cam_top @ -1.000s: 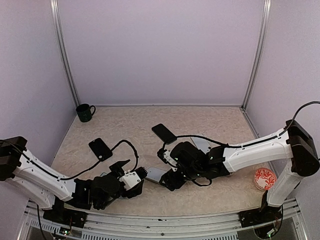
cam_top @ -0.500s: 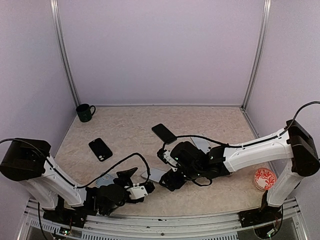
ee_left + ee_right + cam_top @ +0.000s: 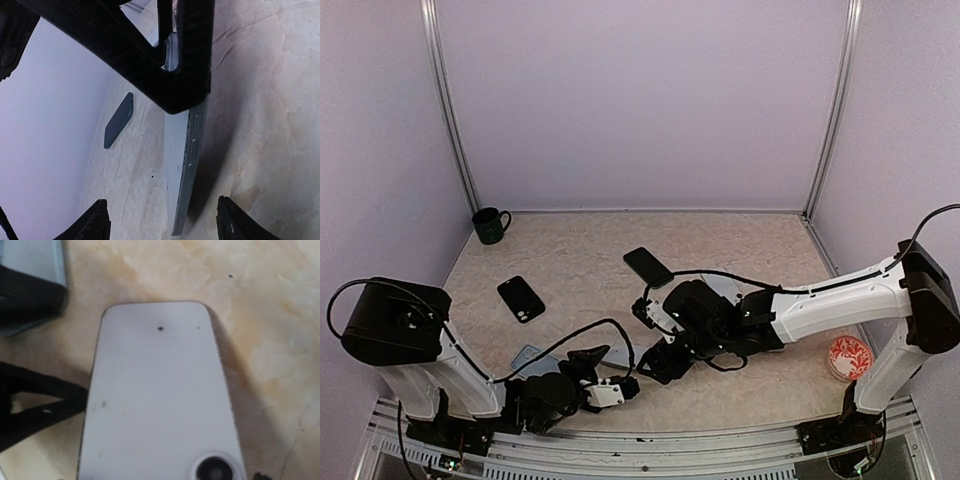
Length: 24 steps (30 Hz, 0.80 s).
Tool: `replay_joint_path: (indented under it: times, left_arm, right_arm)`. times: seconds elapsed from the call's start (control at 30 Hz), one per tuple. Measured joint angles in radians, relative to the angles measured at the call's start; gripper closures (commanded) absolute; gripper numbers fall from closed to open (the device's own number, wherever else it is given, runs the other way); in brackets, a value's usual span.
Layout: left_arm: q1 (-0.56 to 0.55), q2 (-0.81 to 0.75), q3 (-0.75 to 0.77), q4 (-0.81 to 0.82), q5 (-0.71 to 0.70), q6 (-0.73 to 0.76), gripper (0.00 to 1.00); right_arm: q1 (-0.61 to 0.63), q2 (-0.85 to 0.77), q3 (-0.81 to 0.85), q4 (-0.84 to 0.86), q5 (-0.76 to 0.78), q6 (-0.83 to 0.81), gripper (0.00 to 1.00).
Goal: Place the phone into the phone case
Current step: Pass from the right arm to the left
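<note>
Beige tabletop [image 3: 750, 240] with faint marbled veining, enclosed by pale lilac walls [image 3: 640, 100]; left arm [image 3: 460, 385] and right arm [image 3: 830, 300] are white with black joints. The phone [image 3: 160, 400] has a white back and dark lens ring. Also shown: dark green mug [image 3: 490, 225], black handset [image 3: 520, 298], second black handset [image 3: 648, 266], and a dish [image 3: 849, 356] patterned red on white.

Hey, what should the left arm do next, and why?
Probably ease the left pincer forward and shut it on the free end of the phone. Its fingers stand open on either side of that end without touching, while the right pincer clamps the other end, holding the phone roughly flat.
</note>
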<state>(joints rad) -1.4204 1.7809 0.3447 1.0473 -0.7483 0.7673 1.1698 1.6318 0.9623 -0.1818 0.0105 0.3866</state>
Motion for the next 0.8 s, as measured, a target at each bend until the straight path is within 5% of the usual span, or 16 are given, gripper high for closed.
replay_joint_path:
  times: [0.8]
  left_arm:
    - [0.021, 0.053, 0.058, 0.011, 0.069, 0.056, 0.69]
  right_arm:
    - [0.000, -0.038, -0.042, 0.045, -0.104, -0.009, 0.33]
